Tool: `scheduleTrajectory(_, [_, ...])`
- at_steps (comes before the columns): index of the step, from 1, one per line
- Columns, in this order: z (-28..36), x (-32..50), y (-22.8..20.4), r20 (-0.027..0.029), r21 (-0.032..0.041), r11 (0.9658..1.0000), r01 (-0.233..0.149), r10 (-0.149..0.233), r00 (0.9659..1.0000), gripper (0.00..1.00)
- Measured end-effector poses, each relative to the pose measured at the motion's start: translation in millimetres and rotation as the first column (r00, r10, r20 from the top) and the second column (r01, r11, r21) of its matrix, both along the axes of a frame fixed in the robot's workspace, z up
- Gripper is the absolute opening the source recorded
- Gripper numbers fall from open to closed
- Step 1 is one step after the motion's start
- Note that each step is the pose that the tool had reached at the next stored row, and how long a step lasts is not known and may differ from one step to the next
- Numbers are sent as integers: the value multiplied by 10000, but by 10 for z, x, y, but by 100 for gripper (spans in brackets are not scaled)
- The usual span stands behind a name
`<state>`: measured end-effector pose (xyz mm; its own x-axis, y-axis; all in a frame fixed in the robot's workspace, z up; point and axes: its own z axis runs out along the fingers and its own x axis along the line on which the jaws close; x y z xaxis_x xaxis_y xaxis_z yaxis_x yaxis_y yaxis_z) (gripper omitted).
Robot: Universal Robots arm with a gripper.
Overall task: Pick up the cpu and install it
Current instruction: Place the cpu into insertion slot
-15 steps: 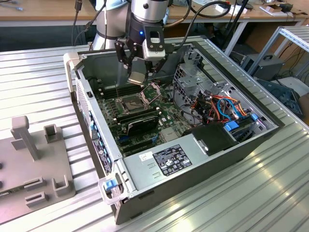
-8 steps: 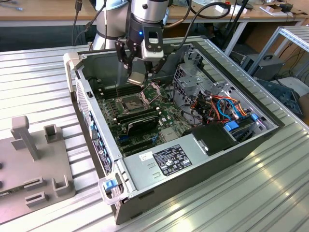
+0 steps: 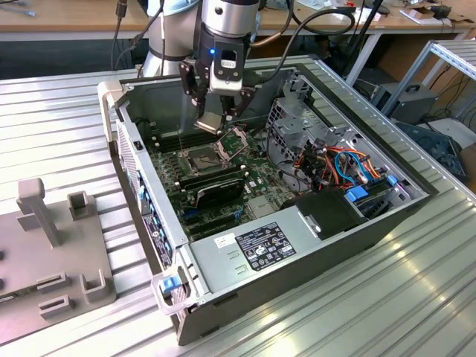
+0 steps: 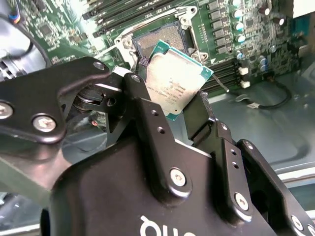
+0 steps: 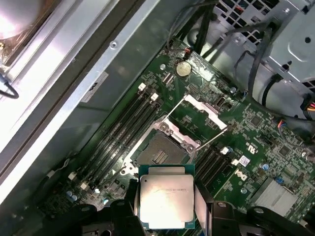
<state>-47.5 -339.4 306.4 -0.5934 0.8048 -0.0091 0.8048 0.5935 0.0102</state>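
Gripping the cpu (image 4: 174, 83) by two opposite edges, the hand (image 3: 211, 119) hangs inside the open computer case (image 3: 297, 256), with the chip's metal top showing in both wrist views. Just beneath, clear of the chip, lies the socket (image 5: 160, 152), its hinged frame (image 5: 202, 115) swung up, memory slots (image 5: 125, 128) alongside on the green motherboard (image 5: 266, 147).

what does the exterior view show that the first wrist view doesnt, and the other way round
Exterior view adds: the whole open computer case, its power supply and a grey fixture at the exterior view's left. First wrist view adds: a coin battery and the contact field inside the socket. Shared: the claw shut on the cpu, held in the air by the open socket with its metal frame raised.
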Motion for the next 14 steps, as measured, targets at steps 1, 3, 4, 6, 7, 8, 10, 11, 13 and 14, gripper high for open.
scheduleTrajectory(1, [-4, 0, 0, 0, 0, 9998, 193, -193, 9998, 55])
scheduleTrajectory(3, [-11, 0, 0, -1, -1, 9984, 574, -574, 9984, 55])
scheduleTrajectory(4, [-15, 0, 0, 0, 0, 9971, 762, -762, 9971, 55])
scheduleTrajectory(6, [-25, 0, 0, 0, 0, 9927, 1203, -1203, 9927, 55])
scheduleTrajectory(7, [-29, 0, 0, 0, 0, 9903, 1386, -1386, 9903, 55])
scheduleTrajectory(8, [-36, 0, 0, 0, 0, 9864, 1645, -1645, 9864, 55])
scheduleTrajectory(10, [-48, 0, 0, 0, 0, 9774, 2116, -2116, 9774, 55])
scheduleTrajectory(11, [-53, 0, 0, 0, 1, 9736, 2281, -2281, 9736, 55])
scheduleTrajectory(13, [-68, 0, 0, 0, 0, 9588, 2839, -2839, 9588, 55])
scheduleTrajectory(14, [-73, 0, 0, 0, 0, 9538, 3006, -3006, 9538, 55])
